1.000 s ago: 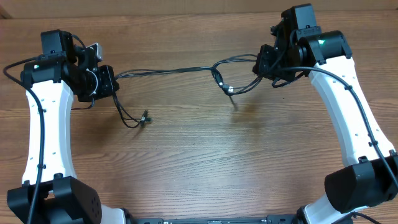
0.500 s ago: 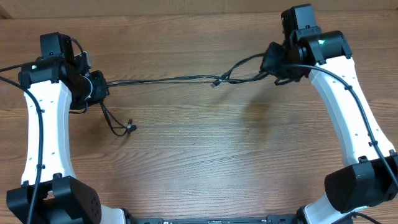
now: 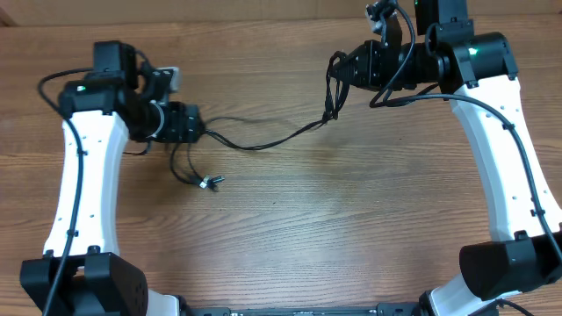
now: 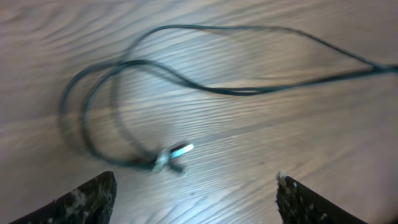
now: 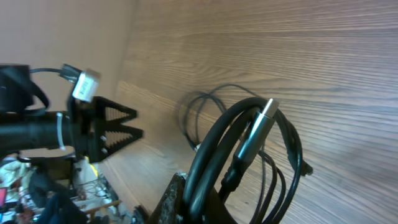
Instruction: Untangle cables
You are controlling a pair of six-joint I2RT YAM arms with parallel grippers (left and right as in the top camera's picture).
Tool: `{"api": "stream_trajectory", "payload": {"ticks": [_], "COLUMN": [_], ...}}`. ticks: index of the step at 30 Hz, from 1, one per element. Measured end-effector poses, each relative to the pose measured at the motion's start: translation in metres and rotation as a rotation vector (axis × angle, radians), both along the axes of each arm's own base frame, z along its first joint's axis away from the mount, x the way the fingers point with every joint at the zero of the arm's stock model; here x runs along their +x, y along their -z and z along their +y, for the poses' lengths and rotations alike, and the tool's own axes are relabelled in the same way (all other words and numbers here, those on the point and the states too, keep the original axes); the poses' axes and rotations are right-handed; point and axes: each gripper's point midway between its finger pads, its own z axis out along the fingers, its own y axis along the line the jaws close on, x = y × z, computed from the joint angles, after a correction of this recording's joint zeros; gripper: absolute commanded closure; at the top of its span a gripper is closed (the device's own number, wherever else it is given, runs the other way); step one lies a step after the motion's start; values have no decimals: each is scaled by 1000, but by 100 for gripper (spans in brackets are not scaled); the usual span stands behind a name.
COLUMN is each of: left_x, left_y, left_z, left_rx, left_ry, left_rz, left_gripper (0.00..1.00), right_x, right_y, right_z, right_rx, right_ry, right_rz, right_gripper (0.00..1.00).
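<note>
The cables (image 3: pixel 263 145) are thin black cords that run slack across the wooden table between my two arms. One end lies in loops (image 4: pixel 93 106) with a silvery plug (image 4: pixel 180 151) on the wood, just ahead of my left gripper (image 4: pixel 196 199). That gripper (image 3: pixel 195 123) is open with nothing between its fingers. My right gripper (image 3: pixel 341 72) is raised at the far right and shut on a bunch of cable loops (image 5: pixel 214 155). A silver-tipped plug (image 5: pixel 266 112) sticks up from the bunch, and more strands (image 3: pixel 331 98) hang down to the table.
The table's far edge (image 3: pixel 263 9) runs along the top of the overhead view. Both arm bases (image 3: pixel 83 285) (image 3: pixel 509 268) stand at the near edge. Clutter (image 5: pixel 37 186) shows beyond the table's edge in the right wrist view.
My left gripper has opened, let go of the cable and shifted right. My right gripper has moved left and farther back with its bunch. The taut cable now lies slack.
</note>
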Motion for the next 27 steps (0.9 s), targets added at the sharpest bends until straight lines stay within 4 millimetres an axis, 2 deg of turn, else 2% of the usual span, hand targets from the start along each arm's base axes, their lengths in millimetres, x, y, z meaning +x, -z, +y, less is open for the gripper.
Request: {"api": "stream_trajectory", "payload": {"ticks": [3, 7, 11, 15, 19, 27], "left_x": [6, 16, 19, 18, 27, 48], "left_y": [-12, -43, -74, -92, -94, -74], "left_z": [-38, -86, -118, -149, -182, -208], "left_rx": [-100, -318, -477, -562, -618, -621], "left_ry": [129, 268, 389, 481, 533, 461], "left_rz": [-71, -199, -314, -377, -402, -355], "left_gripper": [21, 25, 27, 32, 33, 33], "right_x": [-6, -13, -18, -24, -31, -39], "right_y": [-4, -11, -15, -22, -32, -42], "right_z": [6, 14, 18, 23, 29, 34], "right_rx": [39, 83, 117, 159, 217, 279], "right_ry": [-27, -80, -114, -164, -221, -281], "right_rz": [16, 13, 13, -2, -16, -29], "right_gripper": [96, 96, 96, 96, 96, 96]}}
